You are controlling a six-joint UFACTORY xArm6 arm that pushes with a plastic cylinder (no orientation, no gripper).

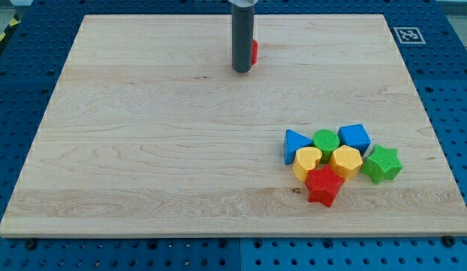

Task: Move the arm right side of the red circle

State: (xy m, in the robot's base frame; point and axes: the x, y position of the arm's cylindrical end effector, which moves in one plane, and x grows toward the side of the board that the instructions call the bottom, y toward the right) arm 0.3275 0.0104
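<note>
The red circle (254, 51) lies near the view's top centre of the wooden board (143, 150), mostly hidden behind the rod; only its right edge shows. My tip (242, 70) stands just in front of the red circle and slightly to its left, touching or nearly touching it.
A cluster of blocks sits at the view's lower right: a blue triangle (295, 143), a green circle (325, 141), a blue cube (355, 138), a yellow heart (307, 161), a yellow hexagon (346, 161), a green star (382, 163) and a red star (324, 185).
</note>
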